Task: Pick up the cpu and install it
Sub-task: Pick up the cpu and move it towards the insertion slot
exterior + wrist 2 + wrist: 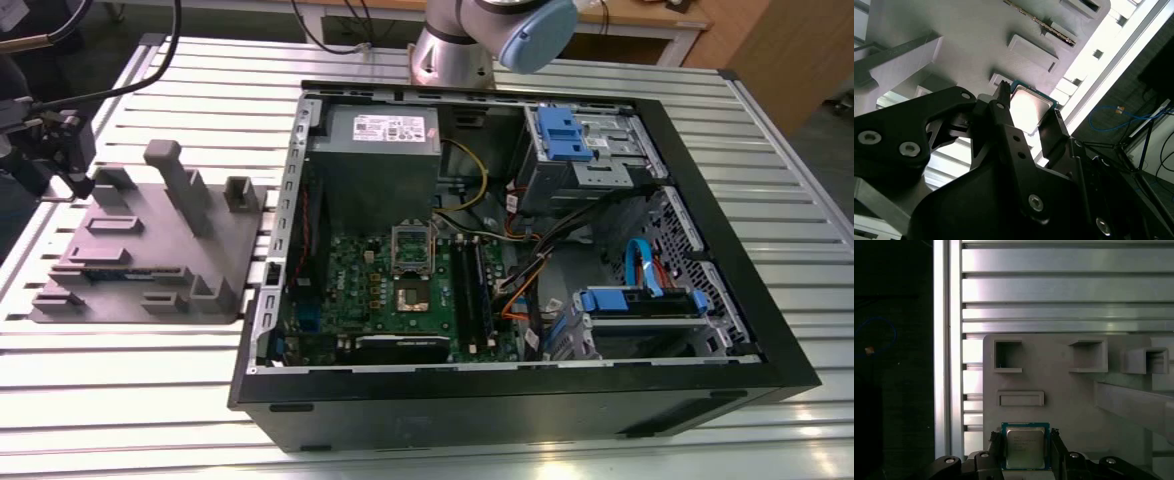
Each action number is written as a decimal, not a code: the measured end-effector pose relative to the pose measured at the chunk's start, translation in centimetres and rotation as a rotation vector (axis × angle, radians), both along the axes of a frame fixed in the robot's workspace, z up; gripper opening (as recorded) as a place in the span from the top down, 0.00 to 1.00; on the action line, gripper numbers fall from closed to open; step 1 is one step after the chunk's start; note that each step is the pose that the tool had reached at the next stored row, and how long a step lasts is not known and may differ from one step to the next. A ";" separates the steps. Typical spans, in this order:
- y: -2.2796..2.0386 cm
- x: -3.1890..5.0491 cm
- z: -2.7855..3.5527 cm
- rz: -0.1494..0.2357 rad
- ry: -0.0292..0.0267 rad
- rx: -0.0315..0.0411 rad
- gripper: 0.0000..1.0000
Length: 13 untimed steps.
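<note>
Silver-grey square cpu (pixel 1025 447) with green rim, clenched between black jaws, held above matte grey fixture block (pixel 1064 390), ribbed metal desk (pixel 1054 290) beneath.

Shiny smooth metal tops the cpu (pixel 1025 447); the fixture block (pixel 1064 405) is matt grey plastic, the table (pixel 1054 285) ribbed metal.

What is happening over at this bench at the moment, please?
A robot arm's black gripper holds the small square silver-topped cpu above the grey plastic fixture block on the slatted metal table. It grips the chip between its jaws. Beside the block, the open black computer case shows its green motherboard; the cpu is not yet installed.
</note>
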State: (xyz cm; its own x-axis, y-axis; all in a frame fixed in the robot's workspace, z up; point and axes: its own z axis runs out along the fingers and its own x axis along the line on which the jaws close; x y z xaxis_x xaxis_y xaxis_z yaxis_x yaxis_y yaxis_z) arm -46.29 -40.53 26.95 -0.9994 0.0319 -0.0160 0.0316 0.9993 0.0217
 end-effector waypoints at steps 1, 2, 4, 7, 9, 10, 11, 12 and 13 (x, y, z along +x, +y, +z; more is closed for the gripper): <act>0.00 0.00 0.01 0.000 0.0000 0.0000 0.53; 0.00 0.00 0.02 0.000 0.0001 0.0000 0.53; 0.00 0.00 0.05 0.000 0.0002 0.0000 0.53; 0.00 0.00 0.18 0.000 0.0003 -0.0001 0.53; 0.00 0.00 0.31 0.000 0.0002 -0.0001 0.53; 0.00 0.00 0.37 0.000 0.0002 -0.0001 0.53; 0.00 0.00 0.42 0.000 0.0000 0.0001 0.53; 0.00 0.00 0.49 0.000 0.0000 0.0000 0.53; 0.00 0.00 0.55 0.000 0.0001 0.0001 0.53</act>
State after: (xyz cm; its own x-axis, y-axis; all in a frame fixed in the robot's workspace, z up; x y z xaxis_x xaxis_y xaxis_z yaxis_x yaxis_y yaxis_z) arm -46.29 -40.52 27.50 -0.9994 0.0320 -0.0160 0.0316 0.9993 0.0218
